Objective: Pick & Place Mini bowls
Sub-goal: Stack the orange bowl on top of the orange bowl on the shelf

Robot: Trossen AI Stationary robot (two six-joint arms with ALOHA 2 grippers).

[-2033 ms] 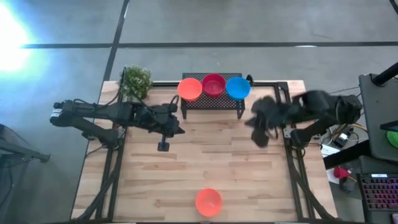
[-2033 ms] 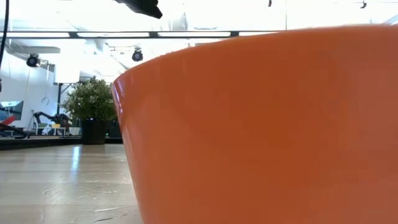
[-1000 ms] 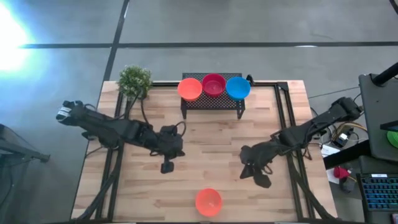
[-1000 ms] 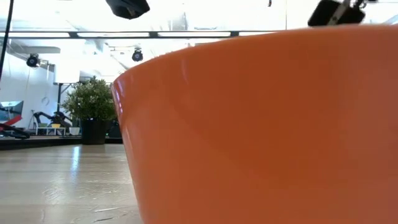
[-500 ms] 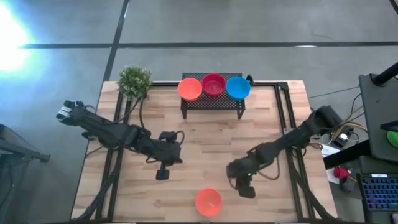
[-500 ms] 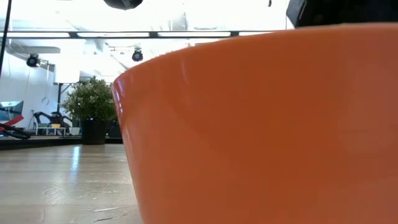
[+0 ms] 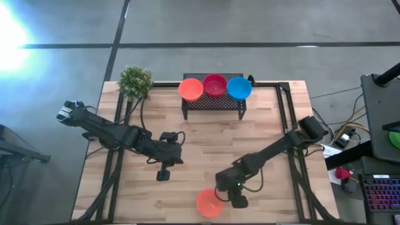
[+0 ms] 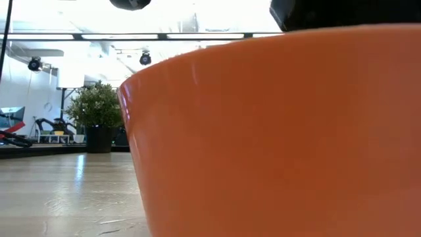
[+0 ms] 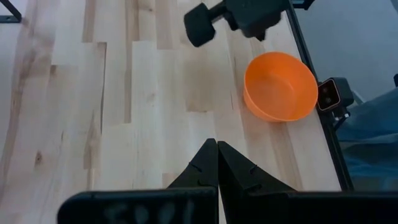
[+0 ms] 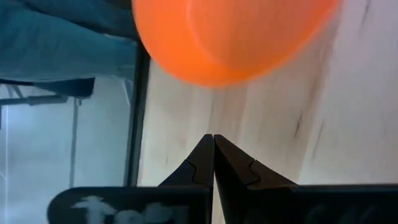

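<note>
Four mini bowls on the table, both my grippers closed and empty.

One orange bowl (image 7: 209,203) stands alone, well apart from the black rack (image 7: 213,103), which carries an orange (image 7: 190,89), a red (image 7: 214,85) and a blue bowl (image 7: 239,88). My right gripper (image 7: 239,201) hangs just beside the lone bowl, fingers pressed together; my left gripper (image 7: 162,175) waits between rack and bowl.

Orange bowl (image 7: 209,204) on pale wood table (image 7: 206,150); orange (image 7: 190,89), crimson (image 7: 214,85), blue (image 7: 239,88) bowls on black rack (image 7: 212,103).
</note>
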